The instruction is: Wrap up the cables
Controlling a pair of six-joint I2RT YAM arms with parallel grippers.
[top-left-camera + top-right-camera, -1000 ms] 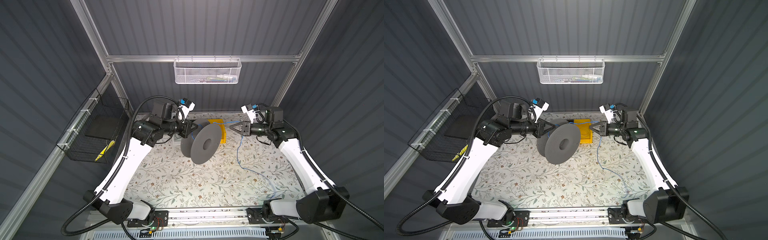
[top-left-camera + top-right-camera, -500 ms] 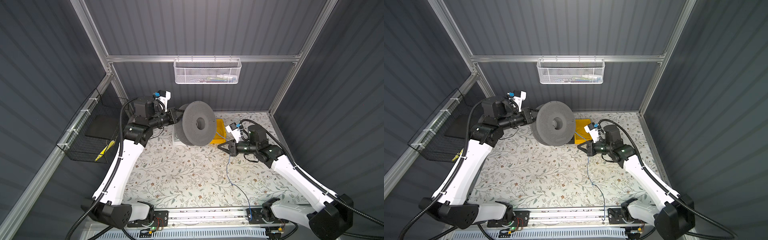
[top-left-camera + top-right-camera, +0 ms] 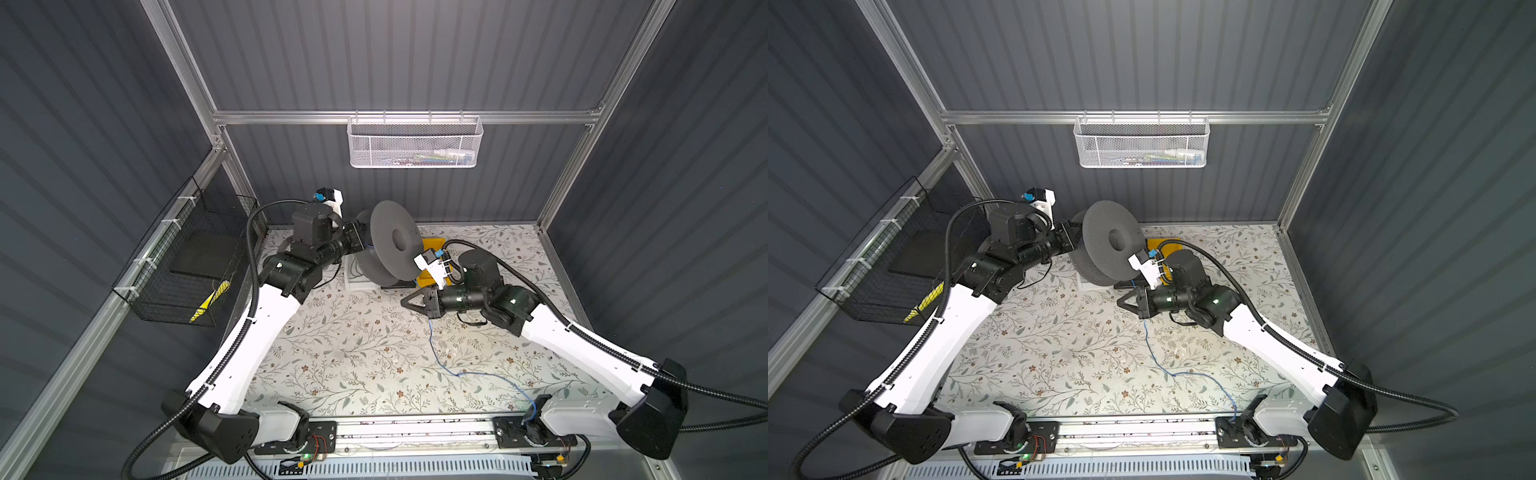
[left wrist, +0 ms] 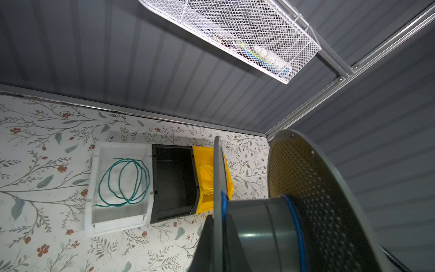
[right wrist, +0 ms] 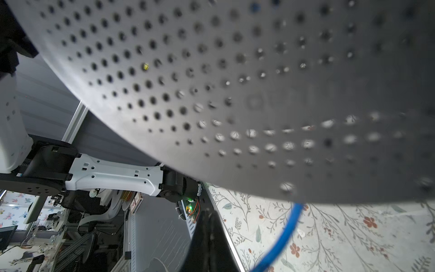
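My left gripper is shut on one flange of a grey perforated spool, held up near the back wall; in the left wrist view my left gripper clamps that thin flange edge-on. The cables, one thin bright-blue wire, wrap the hub. The wire drops past my right gripper and trails over the mat to the front right. My right gripper sits below the spool, shut. The wire runs beside its fingers, and no pinch on it shows.
Under the spool stand a white bin with a green wire coil, a black bin and a yellow bin. A white mesh basket hangs on the back wall and a black wire basket on the left wall.
The left arm carried the spool from mid-table toward the back and turned it. The right gripper came forward and then leftward under the spool, the blue wire trailing behind it.
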